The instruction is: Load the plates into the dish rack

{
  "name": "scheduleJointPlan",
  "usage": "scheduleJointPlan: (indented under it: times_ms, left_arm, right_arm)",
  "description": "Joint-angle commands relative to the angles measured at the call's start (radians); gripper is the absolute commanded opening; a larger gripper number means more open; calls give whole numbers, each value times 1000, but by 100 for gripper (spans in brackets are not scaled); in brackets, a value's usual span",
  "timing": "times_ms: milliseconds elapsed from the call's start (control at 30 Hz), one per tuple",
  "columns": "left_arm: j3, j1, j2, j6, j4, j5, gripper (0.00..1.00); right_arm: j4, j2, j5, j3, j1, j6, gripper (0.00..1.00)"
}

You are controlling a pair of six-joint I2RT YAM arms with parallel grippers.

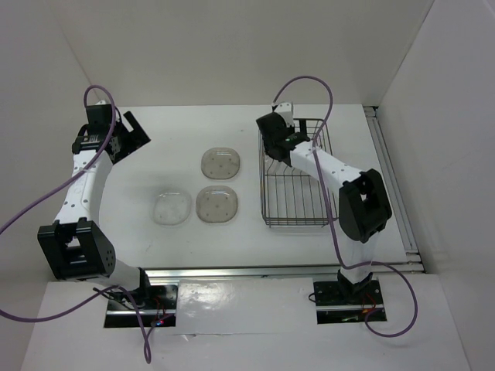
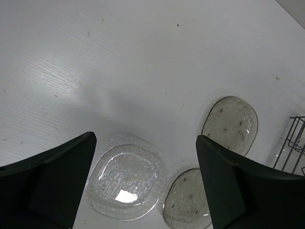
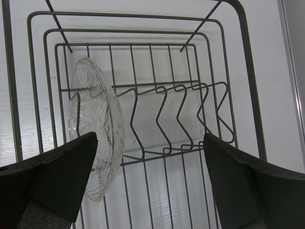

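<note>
Surface [image 2: 143,57] under the left fingers [image 2: 52,181] carries three plates lying flat, not yet loaded. Those fingers are spread wide and hold nothing, probably parked aside while the other arm works. The clear plate [image 2: 126,183] lies between their tips, nearer the left one. The near tan plate [image 2: 187,205] sits just inside the right finger, and the far tan plate [image 2: 230,125] lies beyond its tip. The right fingers [image 3: 252,186] hang over the rack [image 3: 248,71], also wide apart and empty. Just past the left fingertip the racked plate [image 3: 97,143] stands on edge between the side wires and a tine [image 3: 133,117], which seems to prop it upright. It is clear, rounded-square and finely ribbed, with a glassy sheen.
</note>
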Motion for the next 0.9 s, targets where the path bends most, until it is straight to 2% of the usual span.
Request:
scheduleJointPlan:
  times_ms: [0,133,333,433,600,700,867]
  left_arm:
    - [-3,3,0,-11,26,28,100]
    - [-3,3,0,-2,26,38,100]
    - [-12,3,9,18,59,135,100]
    - [-12,3,9,27,78,184,100]
    - [-35,3,0,27,118,254,100]
    - [-35,3,0,27,118,255,100]
    - [-35,-7,0,47,118,255,100]
  right_arm:
    - [48,-8,-4,86,9,-7,100]
    - [-30,-60,-6,155,18,4,100]
    - [36,-388,-243,54,6,-19,100]
    - [61,-558,-306,-32,-15,-53,100]
    - [-8,-748,-265,-78,-54,-53,100]
    - [-8,-788,-256,-97,-54,-53,100]
    - [-21,-765,-256,-68,-54,-53,100]
